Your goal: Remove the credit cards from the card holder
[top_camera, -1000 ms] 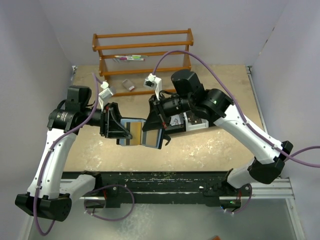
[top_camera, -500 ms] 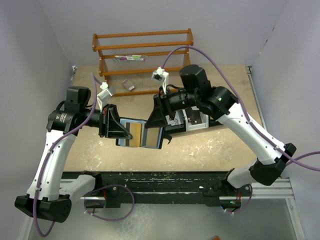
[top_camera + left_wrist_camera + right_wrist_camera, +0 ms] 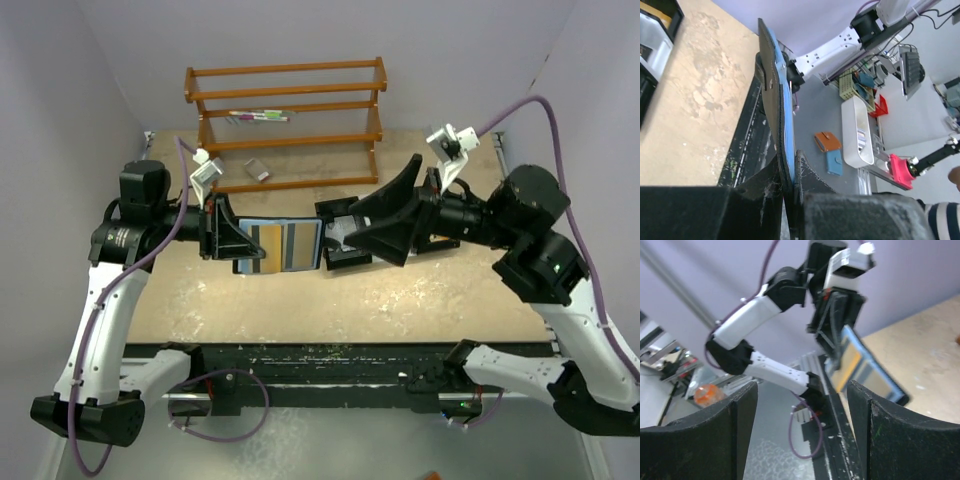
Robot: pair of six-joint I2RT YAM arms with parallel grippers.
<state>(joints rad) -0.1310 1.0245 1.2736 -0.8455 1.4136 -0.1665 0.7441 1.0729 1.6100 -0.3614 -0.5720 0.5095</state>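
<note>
The card holder (image 3: 282, 246) hangs open above the table, blue-grey lining upward, with orange-tan credit cards (image 3: 268, 243) in its slots. My left gripper (image 3: 228, 242) is shut on its left edge. In the left wrist view the card holder (image 3: 772, 85) shows edge-on, black outside and blue inside, pinched at my left gripper (image 3: 789, 162). My right gripper (image 3: 368, 222) stands open just right of the holder and apart from it. In the right wrist view nothing lies inside my right gripper (image 3: 802, 405); beyond it are the card holder (image 3: 867, 371) and a credit card (image 3: 850, 366).
A black-and-white tray (image 3: 340, 240) sits on the table under my right gripper, partly hidden, and shows in the left wrist view as the tray (image 3: 652, 30). A wooden rack (image 3: 285, 72) with pens (image 3: 258, 117) stands at the back. A small grey block (image 3: 257, 170) lies within it.
My right gripper has let go of the card holder, opened wide and drawn back to the right. My left gripper has closed on the holder, which now lies flatter and slightly higher.
</note>
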